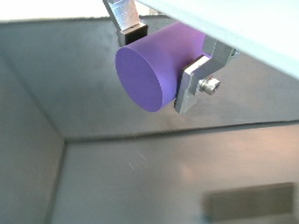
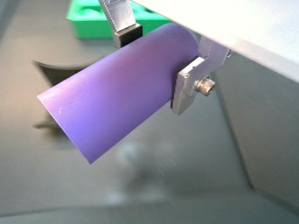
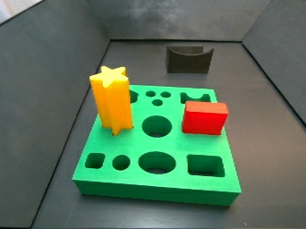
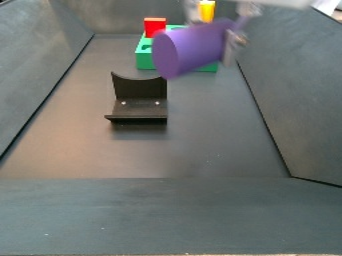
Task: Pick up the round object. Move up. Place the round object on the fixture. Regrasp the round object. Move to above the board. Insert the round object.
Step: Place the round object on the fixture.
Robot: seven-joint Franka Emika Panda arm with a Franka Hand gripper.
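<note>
Gripper [image 2: 163, 54] clamped on the peg [image 2: 111, 101], held in the air, lying sideways, above and just beside the fixture [image 4: 136, 100]. Board [image 3: 156, 143] well beyond fixture, star [image 3: 111, 98] and cube [image 3: 205, 116] on it.

Hand [image 1: 166, 66] up in air, fingers [image 1: 194, 80] clamped on purple peg [image 1: 149, 75].

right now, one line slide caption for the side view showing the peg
Gripper holds the round object in the air, above the floor beside the fixture.
</note>
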